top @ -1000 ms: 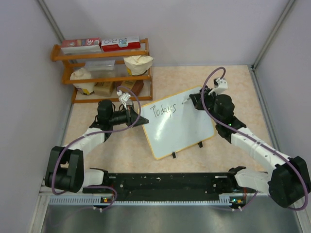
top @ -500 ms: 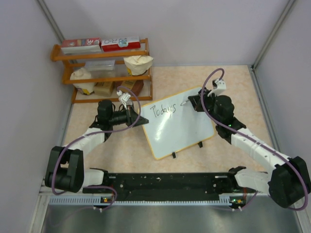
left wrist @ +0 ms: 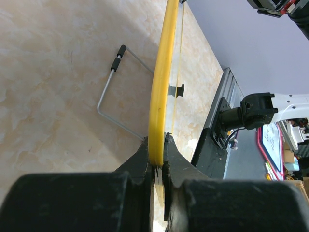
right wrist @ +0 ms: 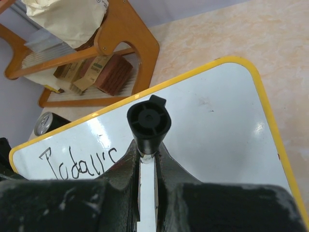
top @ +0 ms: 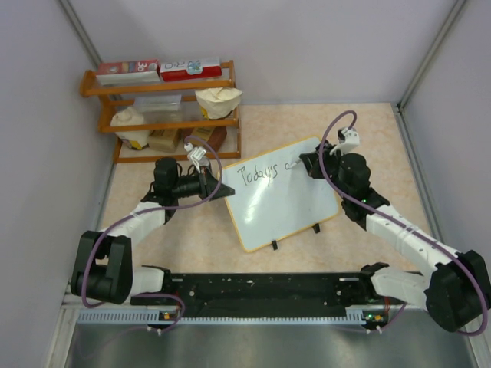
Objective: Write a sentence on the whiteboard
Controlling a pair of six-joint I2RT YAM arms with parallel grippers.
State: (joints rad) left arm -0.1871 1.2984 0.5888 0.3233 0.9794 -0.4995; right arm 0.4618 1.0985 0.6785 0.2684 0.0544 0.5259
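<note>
I have the glossy white rectangular whiteboard [top: 280, 203] with its thin yellow frame sitting on the beige marbled tabletop [top: 368, 130], between my two arms. My left gripper [left wrist: 158, 153] is clamped on the board's left edge, with the yellow rim pinched between both fingers. My right gripper [right wrist: 147, 157] is closed around a black marker [right wrist: 148, 122] over the board's upper right part, just right of the thin black handwritten sentence [top: 257, 175], which reads "Today's a". I cannot tell whether the tip touches the board.
</note>
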